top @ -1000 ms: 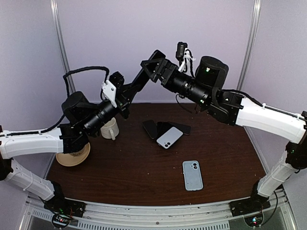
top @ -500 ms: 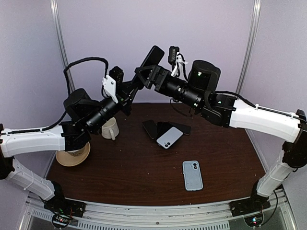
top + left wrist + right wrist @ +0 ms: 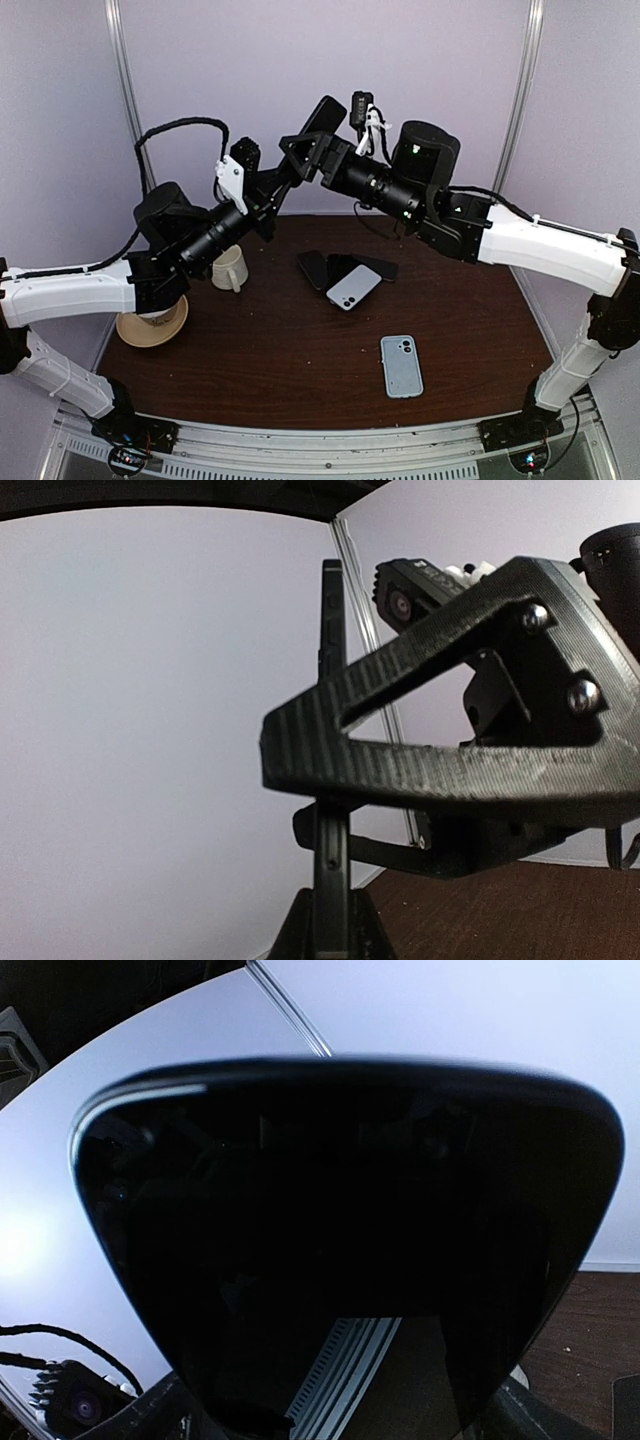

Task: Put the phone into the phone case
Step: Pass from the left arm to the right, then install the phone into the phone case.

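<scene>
A black phone (image 3: 322,115) is held up in the air between both arms, tilted, above the back of the table. My left gripper (image 3: 287,172) is shut on its lower end; in the left wrist view the phone (image 3: 332,680) stands edge-on between my left gripper's (image 3: 332,932) fingers. My right gripper (image 3: 312,148) straddles the phone across its width and is shut on it. The dark screen (image 3: 340,1220) fills the right wrist view, above my right gripper (image 3: 340,1415). A pale blue phone case (image 3: 401,365) lies flat on the table at the front right.
A white-backed phone (image 3: 353,287) lies on two black phones or cases (image 3: 313,268) at the table's middle. A white mug (image 3: 229,268) and a tan plate (image 3: 152,325) are on the left. The right gripper's finger (image 3: 450,770) crosses the left wrist view.
Both arms have hardly moved, and the black phone is still held up between the two grippers. Things on the table have not moved.
</scene>
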Robot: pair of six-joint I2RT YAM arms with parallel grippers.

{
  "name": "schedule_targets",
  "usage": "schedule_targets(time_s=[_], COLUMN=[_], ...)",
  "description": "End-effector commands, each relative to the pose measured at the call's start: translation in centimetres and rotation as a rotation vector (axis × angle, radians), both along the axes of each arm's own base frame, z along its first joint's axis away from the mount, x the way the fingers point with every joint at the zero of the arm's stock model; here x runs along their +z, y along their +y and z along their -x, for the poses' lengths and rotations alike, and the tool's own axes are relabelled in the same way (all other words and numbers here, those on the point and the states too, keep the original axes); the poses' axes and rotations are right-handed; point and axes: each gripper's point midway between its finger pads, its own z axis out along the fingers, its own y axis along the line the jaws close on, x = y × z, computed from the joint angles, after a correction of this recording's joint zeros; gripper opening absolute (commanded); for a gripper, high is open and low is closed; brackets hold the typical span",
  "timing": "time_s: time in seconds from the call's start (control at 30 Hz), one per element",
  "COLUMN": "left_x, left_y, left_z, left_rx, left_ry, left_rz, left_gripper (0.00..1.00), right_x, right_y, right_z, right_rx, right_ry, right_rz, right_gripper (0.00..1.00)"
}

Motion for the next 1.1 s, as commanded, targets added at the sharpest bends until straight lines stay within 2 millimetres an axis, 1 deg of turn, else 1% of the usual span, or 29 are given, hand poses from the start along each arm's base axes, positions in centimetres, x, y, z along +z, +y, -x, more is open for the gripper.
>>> schedule_targets(time_s=[0.0,0.07,0.2,0.3,0.37,0.4,0.43,0.53,0.6,0.63,0.67,0.73,0.8,0.87,0.9,0.97,1.07], left_x=[4.2,4.0,3.7,3.3,3.0,2.8,2.4,0.9,-0.3,-1.0,-2.3,-4.3,-6.1,-8.1,-8.9,-10.6,-11.9], left_y=[0.7,0.6,0.6,0.5,0.5,0.6,0.6,0.4,0.3,0.3,0.2,0.4,0.8,1.4,1.9,3.4,5.6], left_z=[1.2,1.2,1.2,1.2,1.2,1.3,1.3,1.4,1.4,1.3,1.3,1.6,2.4,3.2,3.4,3.1,2.8], left_rx=[-0.023,-0.027,-0.029,-0.038,-0.041,-0.043,-0.045,-0.07,-0.086,-0.086,-0.096,-0.099,-0.113,-0.116,-0.108,-0.044,0.031], left_ry=[-0.083,-0.082,-0.073,-0.06,-0.043,-0.032,-0.015,0.055,0.126,0.167,0.243,0.353,0.427,0.491,0.522,0.597,0.69], left_rz=[0.097,0.093,0.087,0.079,0.073,0.07,0.066,0.035,0.006,-0.019,-0.051,-0.129,-0.233,-0.345,-0.392,-0.459,-0.504], left_gripper=[0.0,0.0,0.0,0.0,0.0,0.0,0.05,0.53,0.76,0.84,0.89,0.97,0.98,0.97,0.98,0.98,0.98], right_x=[2.2,2.0,2.1,2.1,2.1,2.0,1.9,1.3,0.6,0.1,-0.7,-2.5,-4.2,-6.3,-7.3,-8.6,-9.8], right_y=[-0.3,-0.3,-0.7,-1.2,-1.4,-1.7,-2.0,-3.0,-4.0,-4.6,-5.3,-7.0,-9.0,-11.2,-12.3,-14.0,-15.9], right_z=[0.1,0.1,0.1,0.1,0.3,0.2,0.0,-0.2,-0.4,-0.5,-0.8,-1.4,-2.0,-2.6,-2.9,-3.0,-2.9], right_rx=[-0.011,-0.012,-0.029,-0.045,-0.048,-0.06,-0.083,-0.116,-0.154,-0.18,-0.213,-0.293,-0.376,-0.475,-0.52,-0.583,-0.652], right_ry=[-0.029,-0.028,-0.043,-0.052,-0.06,-0.058,-0.058,-0.061,-0.057,-0.055,-0.046,-0.022,-0.003,0.023,0.035,0.045,0.068], right_rz=[-0.029,-0.029,-0.02,-0.012,-0.001,0.013,0.025,0.076,0.139,0.185,0.245,0.392,0.538,0.689,0.754,0.842,0.913], right_gripper=[0.87,0.8,0.62,0.55,0.49,0.44,0.38,0.24,0.19,0.17,0.14,0.1,0.06,0.06,0.05,0.04,0.03])
